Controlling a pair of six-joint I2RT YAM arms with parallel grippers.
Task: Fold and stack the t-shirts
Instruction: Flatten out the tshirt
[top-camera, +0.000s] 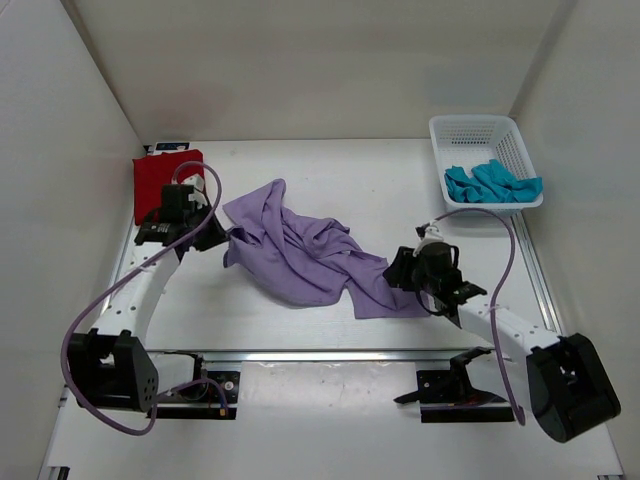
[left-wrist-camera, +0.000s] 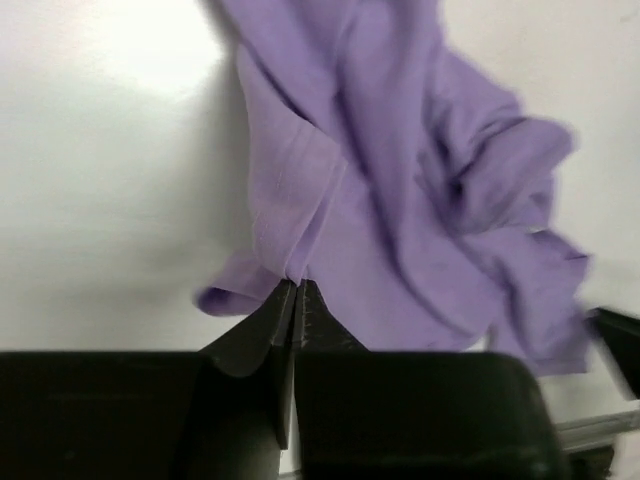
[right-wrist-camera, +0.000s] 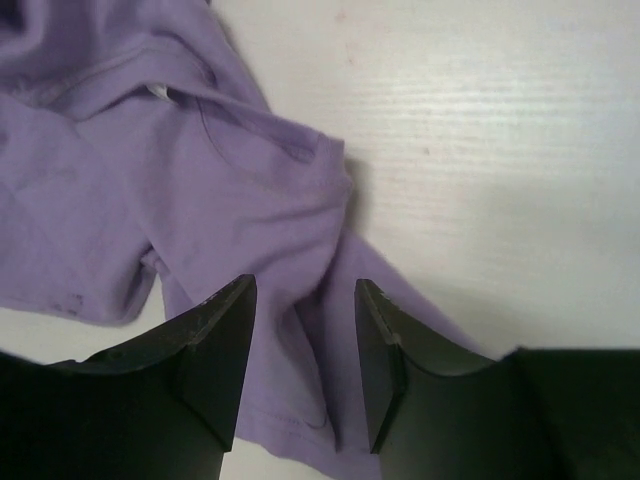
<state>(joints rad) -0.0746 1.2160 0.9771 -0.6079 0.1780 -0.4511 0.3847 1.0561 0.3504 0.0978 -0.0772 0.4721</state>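
A crumpled lavender t-shirt (top-camera: 300, 250) lies across the middle of the table. My left gripper (top-camera: 222, 238) is at its left edge, shut on a pinch of the purple cloth (left-wrist-camera: 400, 200), with the fingertips (left-wrist-camera: 296, 285) pressed together on the fabric. My right gripper (top-camera: 400, 272) hovers over the shirt's right end, open, its fingers (right-wrist-camera: 228, 330) straddling a fold of the lavender cloth (right-wrist-camera: 200, 200) without closing on it. A dark red t-shirt (top-camera: 160, 180) lies folded at the back left. A teal t-shirt (top-camera: 492, 183) sits bunched in the basket.
A white mesh basket (top-camera: 480, 135) stands at the back right corner. White walls enclose the table on three sides. Purple cables loop from both arms. Metal rails run along the table's near and side edges.
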